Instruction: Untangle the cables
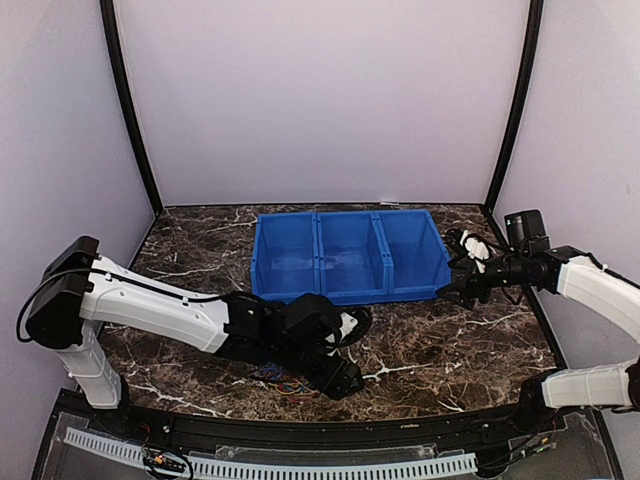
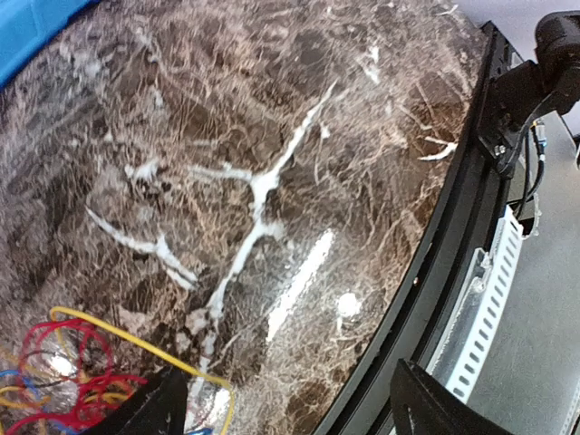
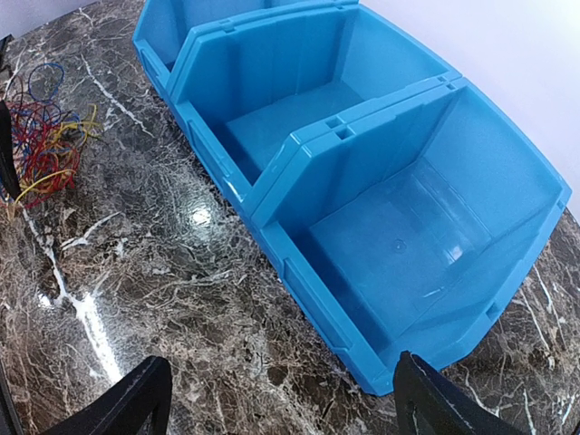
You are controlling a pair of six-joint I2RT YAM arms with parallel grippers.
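Note:
The cables [image 2: 63,376] are a small tangle of red, blue and yellow loops lying on the marble table at the lower left of the left wrist view. One yellow loop [image 2: 195,373] reaches just past the left finger [image 2: 149,408] into the gap. My left gripper [image 2: 290,415] is open, low over the table near its front edge, with the bundle just beside it. From above, the cables [image 1: 283,380] peek out under the left arm, next to the left gripper [image 1: 343,383]. My right gripper [image 3: 285,408] is open and holds nothing, hovering by the right end of the blue bin. It sees the cables [image 3: 41,127] far off.
A blue bin [image 1: 345,255] with three compartments stands mid-table; nothing shows inside the compartments [image 3: 399,227] seen from the right wrist. The black front rail [image 2: 453,245] and a white slotted strip [image 2: 489,299] run along the table's near edge.

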